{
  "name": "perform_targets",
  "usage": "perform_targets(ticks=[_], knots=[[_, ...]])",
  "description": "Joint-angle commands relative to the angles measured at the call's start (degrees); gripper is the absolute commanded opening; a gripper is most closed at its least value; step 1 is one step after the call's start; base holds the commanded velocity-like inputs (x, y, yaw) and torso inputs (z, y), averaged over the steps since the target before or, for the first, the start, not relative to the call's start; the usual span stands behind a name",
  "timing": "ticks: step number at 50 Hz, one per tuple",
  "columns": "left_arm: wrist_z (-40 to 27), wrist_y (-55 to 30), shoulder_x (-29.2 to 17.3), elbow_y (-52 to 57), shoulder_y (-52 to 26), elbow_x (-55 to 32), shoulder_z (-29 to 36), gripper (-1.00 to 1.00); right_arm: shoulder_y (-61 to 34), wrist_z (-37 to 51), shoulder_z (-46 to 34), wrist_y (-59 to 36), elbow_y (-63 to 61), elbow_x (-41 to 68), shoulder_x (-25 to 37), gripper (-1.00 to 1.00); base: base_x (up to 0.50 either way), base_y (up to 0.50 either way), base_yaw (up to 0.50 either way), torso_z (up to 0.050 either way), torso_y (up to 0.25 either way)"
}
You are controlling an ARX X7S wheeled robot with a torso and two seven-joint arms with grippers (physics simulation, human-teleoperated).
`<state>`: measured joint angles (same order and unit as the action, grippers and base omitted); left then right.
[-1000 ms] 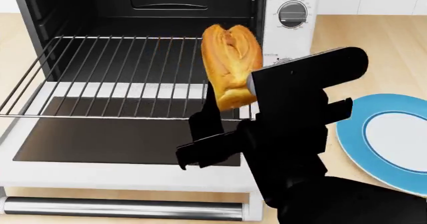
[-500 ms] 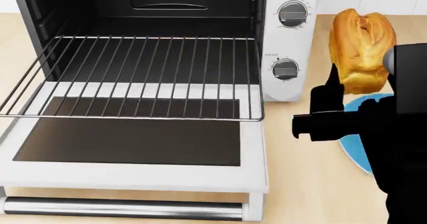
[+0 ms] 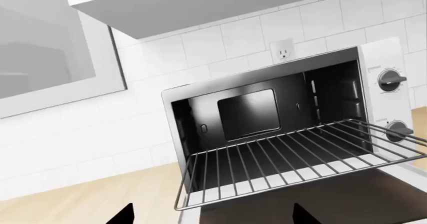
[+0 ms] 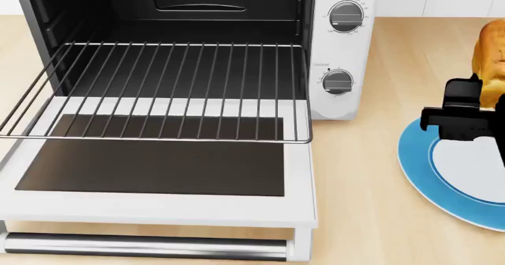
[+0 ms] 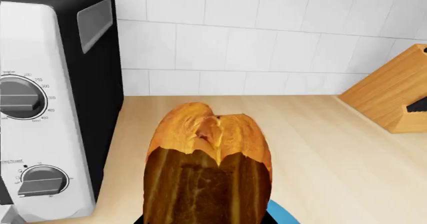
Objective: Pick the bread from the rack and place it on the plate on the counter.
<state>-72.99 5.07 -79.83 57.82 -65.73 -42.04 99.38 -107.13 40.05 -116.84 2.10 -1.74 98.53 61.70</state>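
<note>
my right gripper [image 4: 473,108] clamped on the bread [image 4: 491,61] | bread upright in the air over the blue-rimmed plate [image 4: 418,170] on the counter [image 4: 355,188] | rack [image 4: 165,90] bare | left fingers [image 3: 121,215]: cannot tell

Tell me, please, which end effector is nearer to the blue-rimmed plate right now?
The right end effector. It holds the bread over the plate's far rim. The left one is outside the head view; its wrist camera faces the open oven, away from the plate.

Bread [image 4: 491,64] upright above plate [image 4: 418,170]; rack [image 4: 165,90] bare.
</note>
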Motion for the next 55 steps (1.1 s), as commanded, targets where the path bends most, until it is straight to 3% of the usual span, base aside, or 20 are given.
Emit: perform_targets(ticks=[1, 17, 43, 47, 52, 55], knots=[[-0.22, -1.47, 1.33, -0.22, -0.88, -1.16, -0.26, 1.00, 2.05, -4.45, 0.83, -2.43, 11.62, 2.42, -4.45, -1.00, 0.00, 0.00, 0.00, 0.000, 0.000], [-0.21, -3.18, 3.09, -0.86, -2.03, -3.07, -0.72, 1.00, 6.18, -10.44, 1.08, -5.36, 26.92, 6.55, -12.88, -1.00, 0.00, 0.00, 0.00, 0.000, 0.001], [-1.53, -4.08, 4.10, -0.68, -1.55, -2.83, 0.03, 1.00, 13.83, -17.16, 1.40, -8.06, 43.79, 10.37, -20.98, -1.00, 0.00, 0.00, 0.00, 0.000, 0.000], [-1.63, -4.12, 4.14, -0.71, -1.59, -3.00, 0.02, 1.00, 16.70, -21.73, 1.56, -8.74, 52.85, 11.29, -24.84, -1.00, 0.00, 0.00, 0.00, 0.000, 0.000], [-1.97, -4.63, 4.46, -0.58, -1.74, -3.34, 0.02, 1.00, 17.36, -22.70, 1.67, -9.42, 54.82, 11.63, -25.76, -1.00, 0.00, 0.00, 0.00, 0.000, 0.000], [-2.25, -5.62, 4.99, -0.14, -2.39, -4.15, -0.21, 1.00, 20.47, -28.27, 1.56, -10.53, 65.19, 12.13, -30.33, -1.00, 0.00, 0.00, 0.00, 0.000, 0.000]])
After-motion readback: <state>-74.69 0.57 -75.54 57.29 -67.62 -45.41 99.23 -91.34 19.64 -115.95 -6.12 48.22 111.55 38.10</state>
